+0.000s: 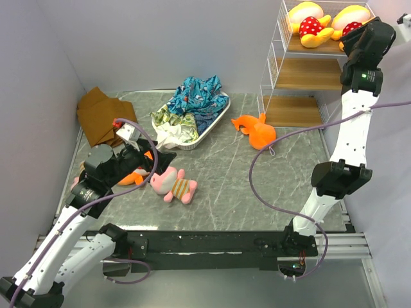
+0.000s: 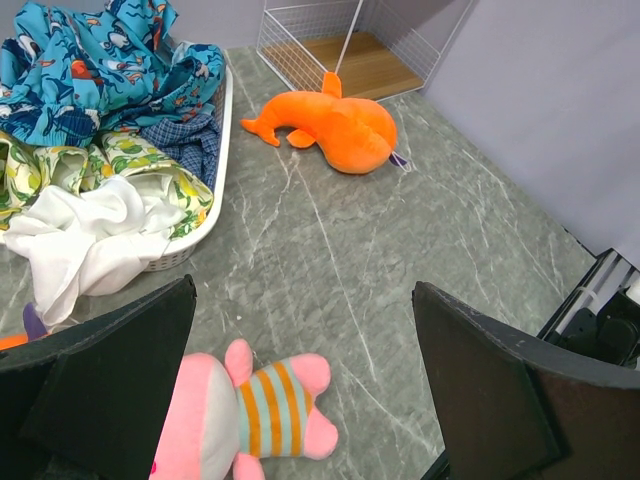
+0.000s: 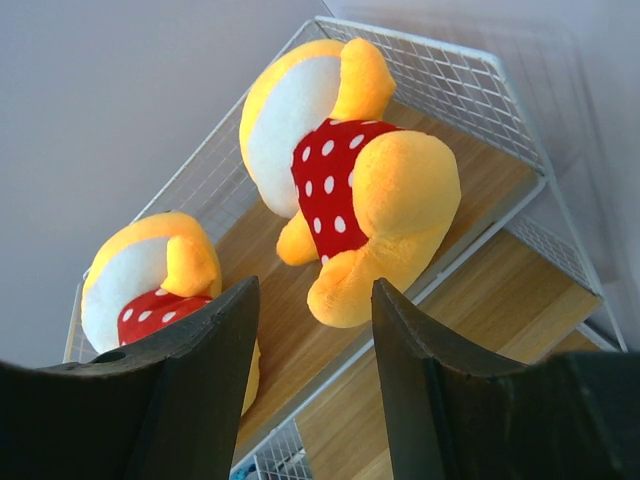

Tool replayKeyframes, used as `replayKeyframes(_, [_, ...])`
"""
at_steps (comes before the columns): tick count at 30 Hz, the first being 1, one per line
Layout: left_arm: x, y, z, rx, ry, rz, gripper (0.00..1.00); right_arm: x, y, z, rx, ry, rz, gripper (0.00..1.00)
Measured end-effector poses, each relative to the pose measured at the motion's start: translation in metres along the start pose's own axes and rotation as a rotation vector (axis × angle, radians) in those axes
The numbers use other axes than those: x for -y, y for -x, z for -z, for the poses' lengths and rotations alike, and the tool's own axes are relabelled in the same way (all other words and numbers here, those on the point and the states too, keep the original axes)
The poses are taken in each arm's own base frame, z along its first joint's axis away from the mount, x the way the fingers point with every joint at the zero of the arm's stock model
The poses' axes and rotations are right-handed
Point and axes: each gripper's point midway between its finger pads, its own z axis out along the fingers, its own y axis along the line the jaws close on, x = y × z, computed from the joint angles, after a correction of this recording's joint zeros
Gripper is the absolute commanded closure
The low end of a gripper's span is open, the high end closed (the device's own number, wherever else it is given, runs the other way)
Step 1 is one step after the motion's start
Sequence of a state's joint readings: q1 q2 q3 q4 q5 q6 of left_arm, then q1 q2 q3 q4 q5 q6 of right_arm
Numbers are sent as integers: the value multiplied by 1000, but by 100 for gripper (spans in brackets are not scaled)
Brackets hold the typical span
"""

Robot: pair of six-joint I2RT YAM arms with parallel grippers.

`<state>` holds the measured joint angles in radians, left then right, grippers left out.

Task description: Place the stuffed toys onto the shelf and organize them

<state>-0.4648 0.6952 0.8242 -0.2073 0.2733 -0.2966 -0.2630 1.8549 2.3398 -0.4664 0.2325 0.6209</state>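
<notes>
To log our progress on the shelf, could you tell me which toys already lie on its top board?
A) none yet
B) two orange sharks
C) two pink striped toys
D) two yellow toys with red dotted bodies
D: one yellow toy and a second yellow toy, both with red dotted bodies, lie on the top board of the shelf, while an orange shark and a pink toy are on the table.

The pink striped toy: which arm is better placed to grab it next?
Probably left: the open left gripper hangs right by the pink toy; the right gripper is up at the shelf.
</notes>
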Motion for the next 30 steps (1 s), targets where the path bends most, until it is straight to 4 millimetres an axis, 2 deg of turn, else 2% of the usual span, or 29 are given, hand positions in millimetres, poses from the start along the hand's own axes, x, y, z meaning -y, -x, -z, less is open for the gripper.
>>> replayKeyframes(8, [0, 0, 0, 2, 0, -1, 4, 2, -6, -2, -15, -9, -21, 45])
replayKeyframes(20, [0, 1, 0, 2, -1, -1, 4, 18, -25, -14, -52, -66, -48, 47])
replayKeyframes(23, [0, 1, 1, 3, 0, -1, 4, 20, -29, -17, -59, -71, -54, 52])
replayKeyframes(27, [1, 1, 1, 4, -1, -1, 4, 21, -33, -21, -75, -64, -72, 72])
replayKeyframes(30, [0, 1, 1, 4, -1, -1, 3, 20, -34, -23, -82, -52, -88, 81])
